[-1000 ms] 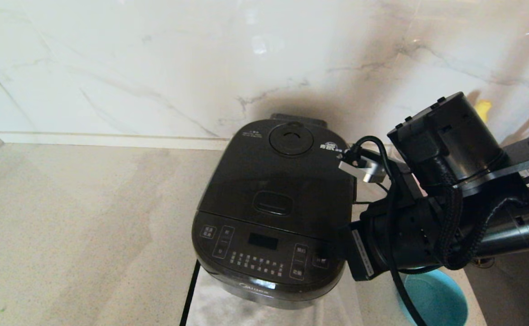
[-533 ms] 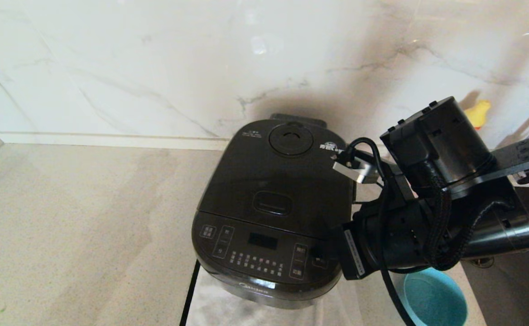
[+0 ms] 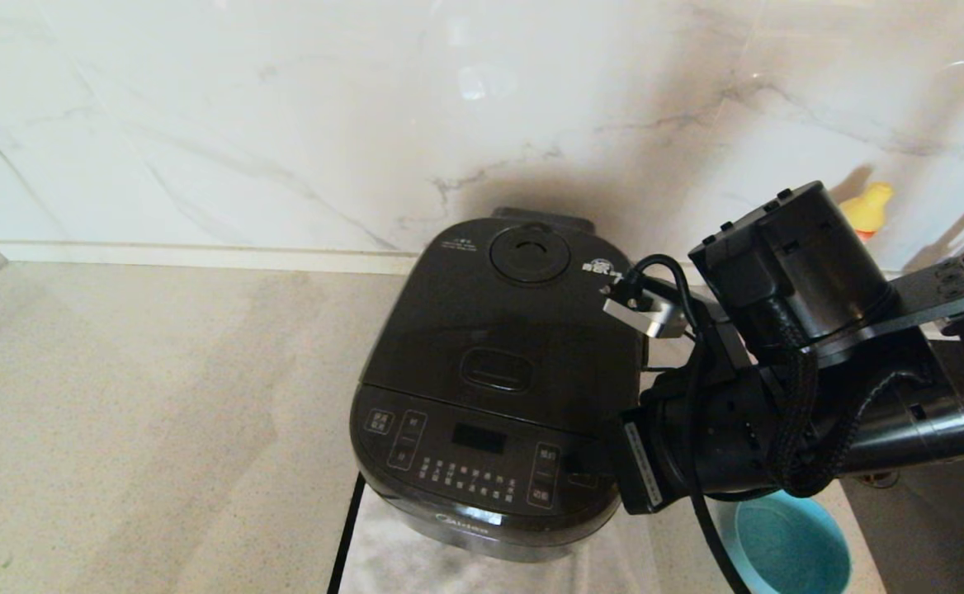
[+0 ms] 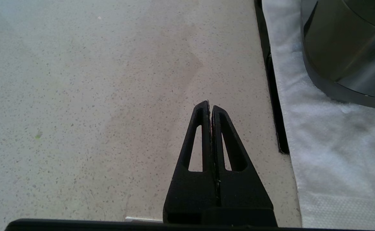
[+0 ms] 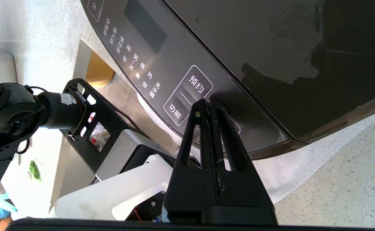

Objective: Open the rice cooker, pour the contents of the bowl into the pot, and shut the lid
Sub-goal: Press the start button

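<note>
- Marble wall behind; speckled beige bench (image 3: 160, 412) carries the rice cooker (image 3: 498, 388), standing on a white mat (image 4: 328, 144) toward the right.
- Lid (image 3: 515, 322) down, closed.
- Right gripper (image 5: 209, 104): fingers pressed together, holding nothing, tips at the front panel's right-hand buttons; contact not clear.
- Left gripper (image 4: 210, 105): fingers pressed together, empty, over bare bench left of the mat.
- Blue bowl (image 3: 787, 544) sits right of the cooker, beneath the right arm.

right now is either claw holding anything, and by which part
Nothing is held. The right claw is shut and empty, its tips at the rice cooker front panel; the left claw is shut over bare counter.
</note>
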Motion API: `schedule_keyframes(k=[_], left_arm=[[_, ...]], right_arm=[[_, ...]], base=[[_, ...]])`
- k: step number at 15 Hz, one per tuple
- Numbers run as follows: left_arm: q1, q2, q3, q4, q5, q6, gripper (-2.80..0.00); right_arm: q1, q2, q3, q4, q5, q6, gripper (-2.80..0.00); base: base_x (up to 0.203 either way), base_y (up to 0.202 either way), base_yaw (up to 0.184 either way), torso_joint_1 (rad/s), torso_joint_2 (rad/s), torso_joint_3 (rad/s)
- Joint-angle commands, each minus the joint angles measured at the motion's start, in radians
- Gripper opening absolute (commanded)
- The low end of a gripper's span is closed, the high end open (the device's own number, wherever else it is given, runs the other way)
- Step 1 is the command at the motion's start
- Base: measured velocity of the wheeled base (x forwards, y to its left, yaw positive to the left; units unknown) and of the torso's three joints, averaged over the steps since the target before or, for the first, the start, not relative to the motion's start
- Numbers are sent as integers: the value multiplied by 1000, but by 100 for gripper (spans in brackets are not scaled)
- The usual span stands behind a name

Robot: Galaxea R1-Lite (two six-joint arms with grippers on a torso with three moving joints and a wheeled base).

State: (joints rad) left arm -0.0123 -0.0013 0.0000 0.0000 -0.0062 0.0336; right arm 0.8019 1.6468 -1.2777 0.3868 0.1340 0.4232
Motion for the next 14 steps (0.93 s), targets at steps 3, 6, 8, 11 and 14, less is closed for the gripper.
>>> schedule_keyframes(k=[3,6,8,11,14], left_arm=[[0,1,2,0,0,0,-280],[0,1,2,-1,0,0,-280],[0,1,2,0,0,0,-280],[0,1,2,0,0,0,-280],[0,1,2,-1,0,0,-280]], right_arm=[[0,15,9,0,0,2,-280],[2,11,35,-2,-1,2,-280],[2,-2,41,0,-1,3,-280],[0,-12,51,-12,-1,3,-280],[-1,-16,77,-29,-1,3,-280]], base=[[0,0,0,0,0,0],[0,0,0,0,0,0],[0,0,0,0,0,0],[0,0,0,0,0,0],[0,0,0,0,0,0]])
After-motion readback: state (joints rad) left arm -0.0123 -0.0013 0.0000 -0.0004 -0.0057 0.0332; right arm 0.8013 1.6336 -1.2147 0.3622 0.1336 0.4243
